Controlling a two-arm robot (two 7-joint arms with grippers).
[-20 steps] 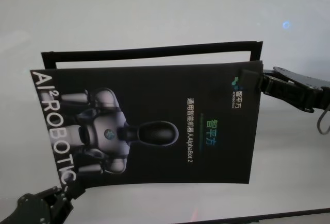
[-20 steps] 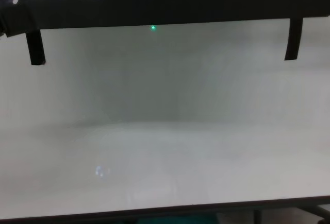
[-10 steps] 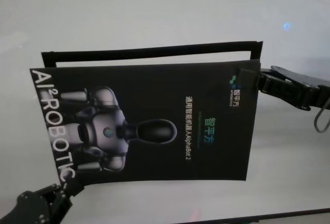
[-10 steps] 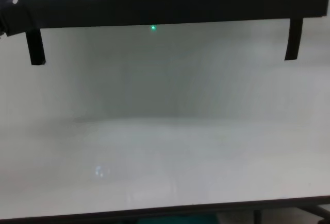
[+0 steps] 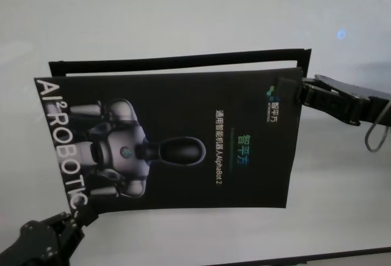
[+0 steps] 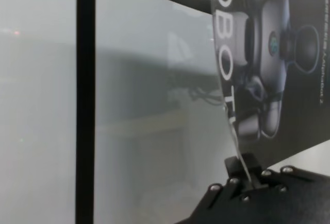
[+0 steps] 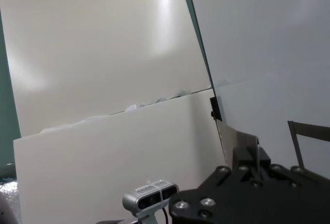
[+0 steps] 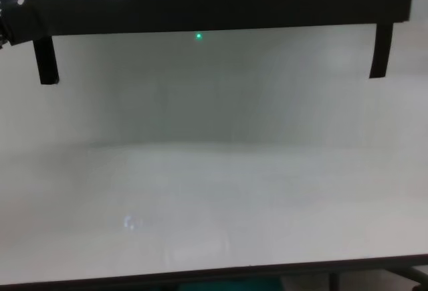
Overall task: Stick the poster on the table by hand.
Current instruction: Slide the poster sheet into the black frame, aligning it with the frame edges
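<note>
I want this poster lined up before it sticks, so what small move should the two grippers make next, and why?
Probably lower it evenly toward the table. The left gripper pinches the poster at its near corner, the right gripper at the opposite far corner, and the sheet appears raised above the black strip frame.

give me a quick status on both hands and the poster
Left hand pinching poster's near-left corner. Right hand clamped on far-right corner. Poster held above table, over black strip frame. Nothing in the way.
</note>
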